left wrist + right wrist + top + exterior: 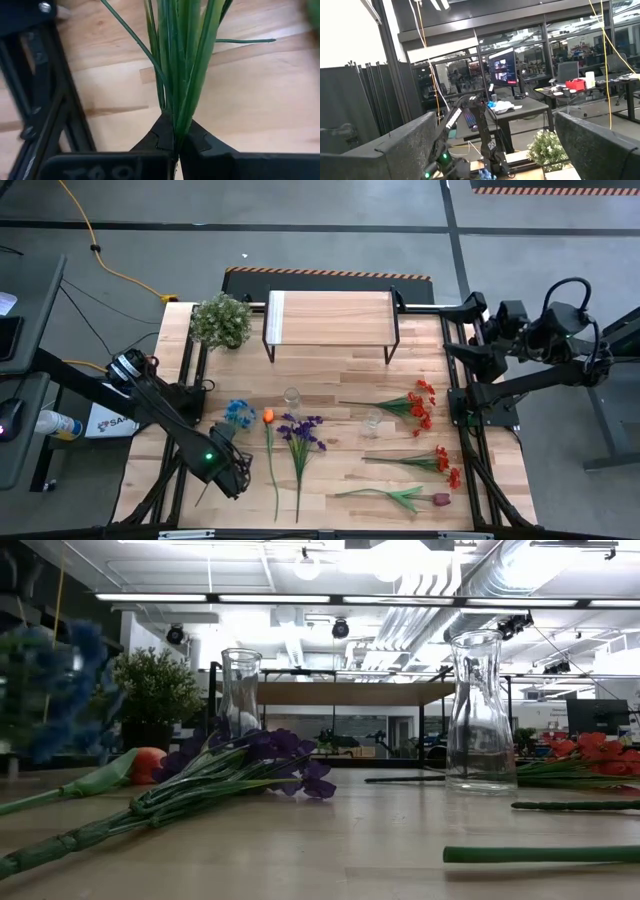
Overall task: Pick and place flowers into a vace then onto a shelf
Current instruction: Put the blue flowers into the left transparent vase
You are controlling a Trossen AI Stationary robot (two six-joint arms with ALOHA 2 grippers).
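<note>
Barely starting: left gripper (176, 145) is clamping the blue flower's stem (182, 75); both vases (291, 397) are sitting empty, shelf (330, 318) bare; right gripper (495, 150) is waiting wide open, holding nothing.

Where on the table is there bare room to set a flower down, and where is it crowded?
Bare wood lies between the shelf and the two glass vases, and at the front corner beyond the left gripper. Crowded: the middle, where orange and purple flowers lie together, and the right, with red flowers.
</note>
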